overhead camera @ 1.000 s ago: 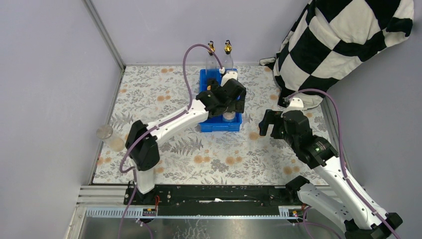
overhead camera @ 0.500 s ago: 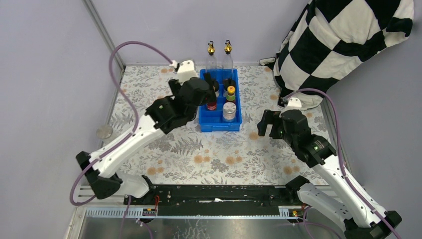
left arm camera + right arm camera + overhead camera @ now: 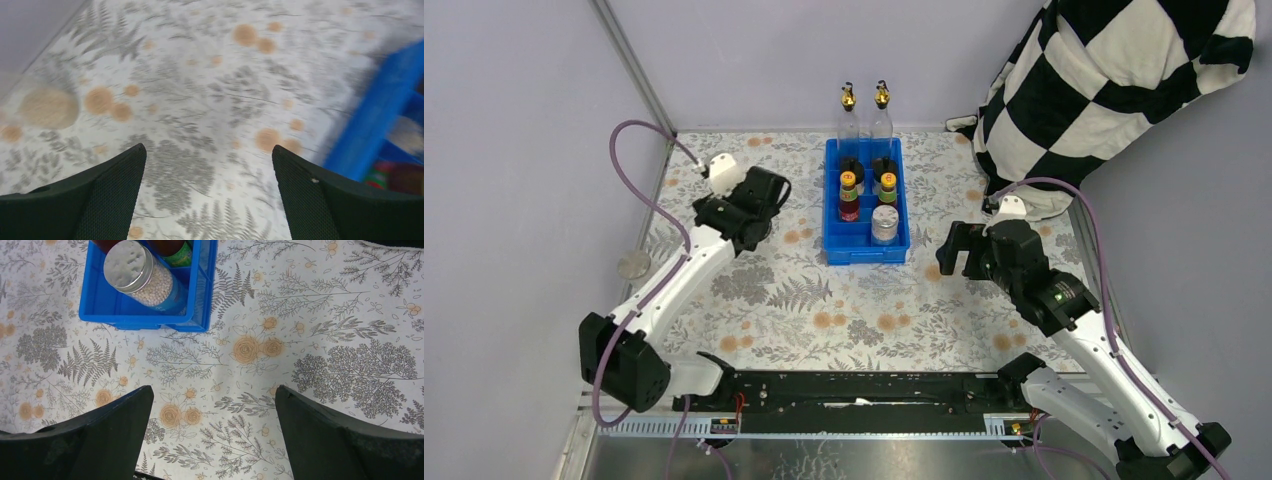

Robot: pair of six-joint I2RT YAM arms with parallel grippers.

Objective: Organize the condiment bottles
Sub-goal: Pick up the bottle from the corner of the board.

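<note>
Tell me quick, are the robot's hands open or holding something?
Left gripper: open, holding nothing.
Right gripper: open, holding nothing.

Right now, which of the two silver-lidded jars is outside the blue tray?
The jar at the far left, alone on the floral cloth; the second jar sits in the tray's near-right compartment.

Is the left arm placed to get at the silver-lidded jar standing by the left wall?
Probably yes. The left gripper hangs open over bare floral cloth, and nothing stands between it and the silver-lidded jar. The wall right beside the jar may crowd one finger.
</note>
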